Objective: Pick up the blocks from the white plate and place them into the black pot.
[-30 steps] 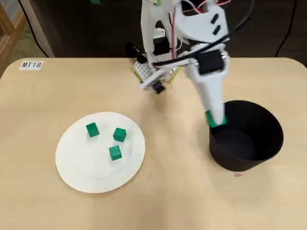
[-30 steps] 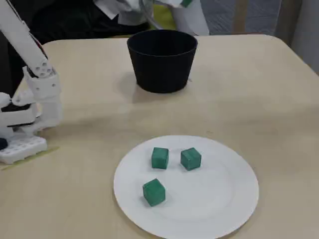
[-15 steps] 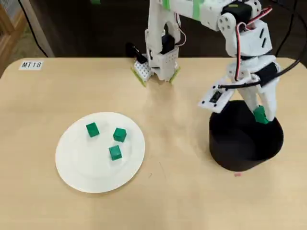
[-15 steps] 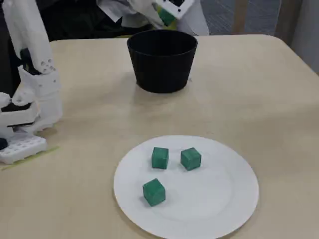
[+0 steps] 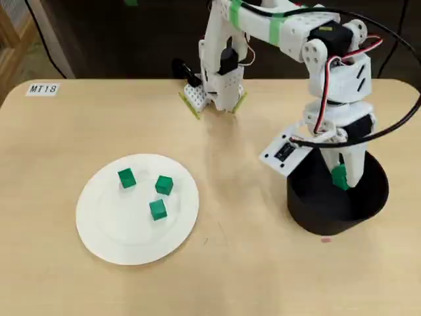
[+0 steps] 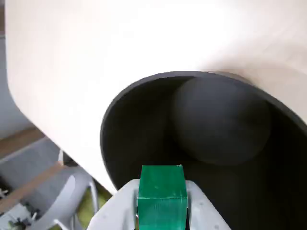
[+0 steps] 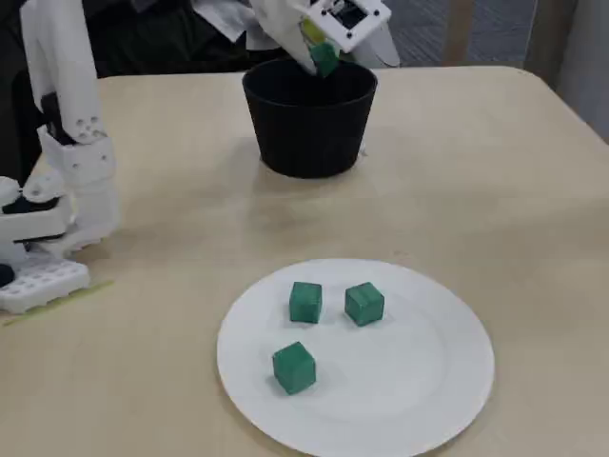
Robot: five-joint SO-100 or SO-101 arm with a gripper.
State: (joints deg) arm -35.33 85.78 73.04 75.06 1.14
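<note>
Wrist view: the gripper is clamped on one green block, held above the open mouth of the black pot. Overhead view: the pot stands near the table's right edge; three blocks lie on the white plate left of centre.

A: Light is even and soft from above; the table shows only faint shadows in the overhead view.
B: The wrist view is softer, but the green block close to the lens looks sharp.
</note>
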